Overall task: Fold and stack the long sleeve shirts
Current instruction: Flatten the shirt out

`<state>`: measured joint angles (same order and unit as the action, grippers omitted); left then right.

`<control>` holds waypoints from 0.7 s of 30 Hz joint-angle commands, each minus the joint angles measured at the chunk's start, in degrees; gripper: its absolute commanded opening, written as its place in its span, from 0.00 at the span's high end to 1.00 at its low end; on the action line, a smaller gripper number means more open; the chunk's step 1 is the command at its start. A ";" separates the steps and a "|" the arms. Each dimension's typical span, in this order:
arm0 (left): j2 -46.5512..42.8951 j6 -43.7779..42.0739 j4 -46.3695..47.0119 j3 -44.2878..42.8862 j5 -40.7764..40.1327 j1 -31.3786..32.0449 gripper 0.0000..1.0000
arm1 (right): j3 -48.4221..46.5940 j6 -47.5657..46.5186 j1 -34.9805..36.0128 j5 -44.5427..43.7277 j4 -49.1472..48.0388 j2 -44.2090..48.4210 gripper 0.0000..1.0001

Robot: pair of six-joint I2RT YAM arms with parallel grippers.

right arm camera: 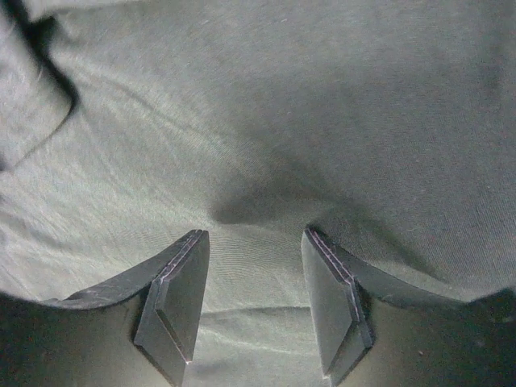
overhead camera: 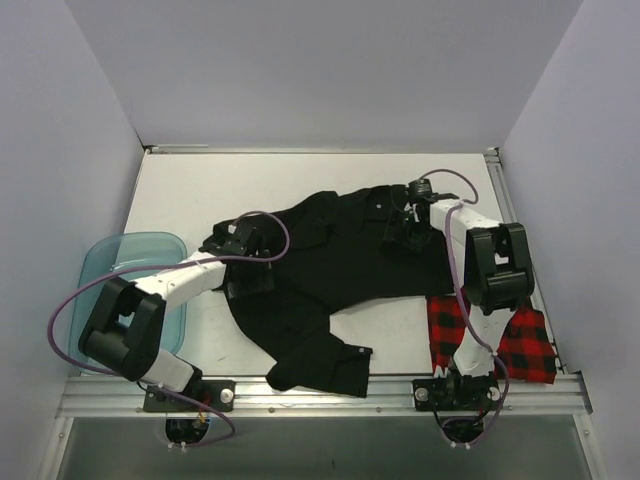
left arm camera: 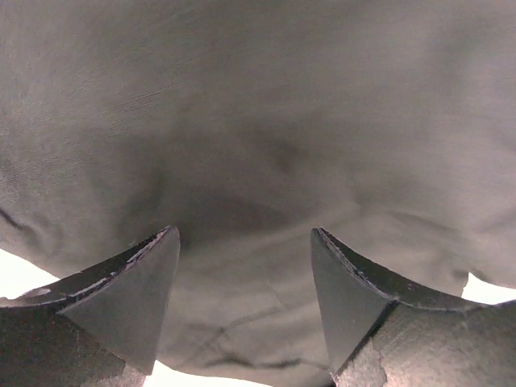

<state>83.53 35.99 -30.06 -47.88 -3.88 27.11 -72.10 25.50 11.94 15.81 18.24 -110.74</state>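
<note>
With my left tool (left arm camera: pixel 244 231) and right tool (right arm camera: pixel 255 234) both spread open on the black shirt (overhead camera: pixel 330 270), closing could pinch one layer and bunch it.

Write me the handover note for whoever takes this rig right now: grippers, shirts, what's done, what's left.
Left gripper: open, low over the black shirt, holding nothing.
Right gripper: open over the same shirt, nothing pinched.
Black shirt lies rumpled in the middle of the table; checked shirt lies folded by the right arm's base.
Done: only the checked shirt looks folded, none stacked.
Left: fold the black shirt, then stack.
</note>
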 commanded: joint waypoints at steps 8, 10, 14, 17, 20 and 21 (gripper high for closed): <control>3.05 2.60 2.56 8.85 7.13 1.98 0.29 | 8.55 -3.08 -11.77 -7.20 11.47 8.25 0.49; 1.65 1.99 0.90 9.64 7.48 1.98 0.30 | 8.64 -4.13 -11.77 -8.34 11.47 11.23 0.50; -7.11 0.84 -4.03 7.90 4.77 1.98 0.30 | 6.36 -8.35 -7.39 -9.75 10.51 17.12 0.50; -11.62 -2.23 -7.20 4.39 2.13 1.89 0.28 | 4.86 -10.90 -1.50 -9.14 6.22 20.38 0.50; -15.75 -8.37 -7.99 -1.33 -0.51 1.89 0.23 | 2.49 -13.10 3.94 -6.07 0.86 20.74 0.50; -16.02 -9.78 -7.91 -3.60 -2.78 1.89 0.23 | 0.31 -13.80 5.36 -5.27 -0.04 20.22 0.49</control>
<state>70.85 32.51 -36.77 -44.47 -2.11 28.84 -67.35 15.94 13.45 8.38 23.11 -91.39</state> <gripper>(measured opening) 0.764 0.504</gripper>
